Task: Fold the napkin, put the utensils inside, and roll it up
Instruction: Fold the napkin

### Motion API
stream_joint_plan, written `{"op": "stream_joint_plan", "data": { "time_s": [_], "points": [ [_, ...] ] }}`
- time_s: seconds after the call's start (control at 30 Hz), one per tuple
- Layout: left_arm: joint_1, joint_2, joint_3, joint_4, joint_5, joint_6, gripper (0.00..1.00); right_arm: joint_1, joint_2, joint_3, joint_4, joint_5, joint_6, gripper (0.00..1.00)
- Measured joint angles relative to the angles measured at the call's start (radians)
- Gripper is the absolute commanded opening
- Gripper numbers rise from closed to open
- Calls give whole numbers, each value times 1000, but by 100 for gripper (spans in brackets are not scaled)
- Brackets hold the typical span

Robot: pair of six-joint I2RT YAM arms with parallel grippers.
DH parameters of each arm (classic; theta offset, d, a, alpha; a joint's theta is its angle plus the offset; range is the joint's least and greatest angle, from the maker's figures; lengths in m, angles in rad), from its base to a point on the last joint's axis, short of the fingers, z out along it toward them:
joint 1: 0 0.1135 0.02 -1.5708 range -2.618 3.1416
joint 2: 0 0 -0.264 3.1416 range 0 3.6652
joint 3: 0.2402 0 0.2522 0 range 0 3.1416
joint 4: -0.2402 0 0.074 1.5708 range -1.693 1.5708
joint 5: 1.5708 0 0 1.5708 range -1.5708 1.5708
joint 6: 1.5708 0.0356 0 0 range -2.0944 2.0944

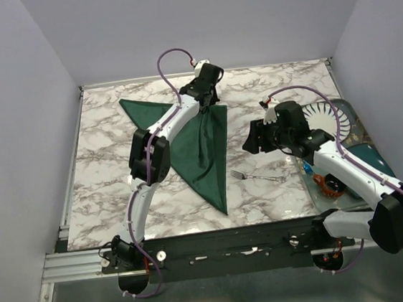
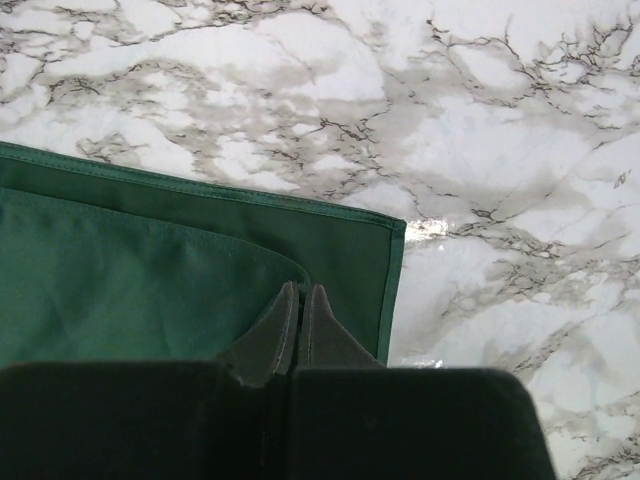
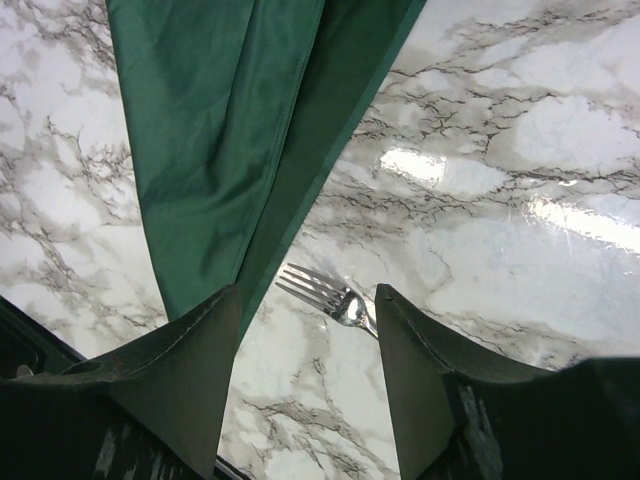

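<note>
Marble-patterned table (image 1: 105, 190), boxed in by pale grey walls (image 1: 188, 22): the left arm (image 1: 151, 153) is stretching from the near edge to the far middle of the table, elbow raised, wrist tipped down over the dark green napkin (image 1: 205, 150). The left fingers (image 2: 272, 335) are pressing flat together, tip to tip, pinching the cloth's upper layer just inside a hemmed corner. From that grip the napkin is running as a long folded triangle, one point spreading toward the far left, the other tapering toward the near edge at centre. The right arm (image 1: 348, 171) is bending in from the right, its wrist hovering above the table beside the napkin. The right fingers (image 3: 195, 380) are standing wide apart and holding nothing; the silver fork (image 3: 335, 303) is lying on the marble below the gap between them, tines pointing toward the cloth, near its edge but not touching. A teal dish (image 1: 354, 131) is sitting at the table's right edge.
</note>
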Motion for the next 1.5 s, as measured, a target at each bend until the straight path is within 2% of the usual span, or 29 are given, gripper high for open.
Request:
{"op": "stream_joint_plan", "data": {
  "time_s": [1.5],
  "points": [
    [-34, 117, 78, 35, 52, 2, 0, -26, 15, -14, 23, -35, 1, 64]
  ]
}}
